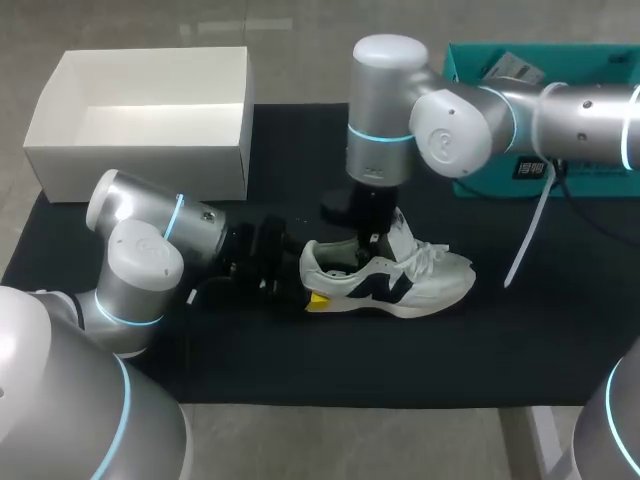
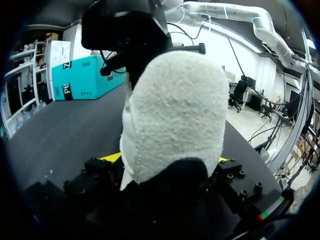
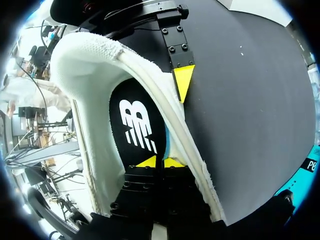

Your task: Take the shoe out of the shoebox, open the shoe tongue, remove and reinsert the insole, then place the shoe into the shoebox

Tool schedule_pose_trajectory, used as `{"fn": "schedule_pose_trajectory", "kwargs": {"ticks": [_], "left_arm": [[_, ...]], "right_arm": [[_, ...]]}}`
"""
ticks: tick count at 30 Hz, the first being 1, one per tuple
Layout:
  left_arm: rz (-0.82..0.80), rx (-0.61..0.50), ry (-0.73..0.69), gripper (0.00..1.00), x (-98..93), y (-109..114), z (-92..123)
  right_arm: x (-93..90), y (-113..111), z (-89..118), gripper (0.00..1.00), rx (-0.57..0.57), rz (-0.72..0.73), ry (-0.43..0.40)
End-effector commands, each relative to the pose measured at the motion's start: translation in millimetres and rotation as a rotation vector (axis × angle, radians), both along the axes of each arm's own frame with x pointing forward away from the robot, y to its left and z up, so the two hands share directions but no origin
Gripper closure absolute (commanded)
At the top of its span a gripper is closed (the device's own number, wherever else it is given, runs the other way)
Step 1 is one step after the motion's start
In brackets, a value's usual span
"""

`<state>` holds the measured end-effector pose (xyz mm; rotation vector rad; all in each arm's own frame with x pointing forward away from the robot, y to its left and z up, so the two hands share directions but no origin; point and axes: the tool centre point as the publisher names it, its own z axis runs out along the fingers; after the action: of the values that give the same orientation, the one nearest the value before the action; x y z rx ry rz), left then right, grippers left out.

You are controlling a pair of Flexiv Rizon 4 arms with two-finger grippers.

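Note:
A white shoe [image 1: 400, 280] with a dark side logo lies on the black mat, toe to the right. My left gripper [image 1: 308, 275] holds its heel from the left, a finger on each side. In the left wrist view the fuzzy white heel [image 2: 175, 115] fills the gap in that gripper [image 2: 167, 160]. My right gripper [image 1: 372, 245] comes straight down into the shoe's opening. In the right wrist view its tips [image 3: 155, 161] are pinched together on the black insole [image 3: 137, 120], inside the collar [image 3: 95, 65]. A left fingertip [image 3: 183, 80] rests against the shoe's outer side.
The open white shoebox [image 1: 140, 120] stands at the back left, partly on the mat. A teal box [image 1: 600, 60] sits at the back right under my right arm. A thin white strip [image 1: 525, 240] hangs from my right arm, right of the shoe. Bare mat [image 1: 560, 340] spreads at the front right.

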<state>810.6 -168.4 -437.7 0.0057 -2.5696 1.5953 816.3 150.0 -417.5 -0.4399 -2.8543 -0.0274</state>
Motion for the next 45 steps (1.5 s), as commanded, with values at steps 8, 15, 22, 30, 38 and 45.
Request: {"fn": "schedule_pose_trajectory", "kwargs": {"ticks": [8,15,22,30,38,45], "left_arm": [[-0.001,0.003,0.0,1.0,0.6,2,-3],[-0.001,0.003,0.0,1.0,0.6,2,-3],[-0.001,0.003,0.0,1.0,0.6,2,-3],[-0.001,0.003,0.0,1.0,0.6,2,-3],[-0.001,0.003,0.0,1.0,0.6,2,-3],[-0.001,0.003,0.0,1.0,0.6,2,-3]], "right_arm": [[-13.2,11,-27,1.0,-0.031,0.011,-0.044],[-8.5,12,-22,1.0,-0.026,-0.002,-0.062],[-5.2,14,-18,1.0,-0.022,0.006,-0.074],[-6.6,12,-7,1.0,-0.028,0.016,-0.08],[-3.8,10,8,1.0,-0.04,0.041,-0.092],[-5.7,1,24,1.0,-0.047,0.054,-0.104]]}}
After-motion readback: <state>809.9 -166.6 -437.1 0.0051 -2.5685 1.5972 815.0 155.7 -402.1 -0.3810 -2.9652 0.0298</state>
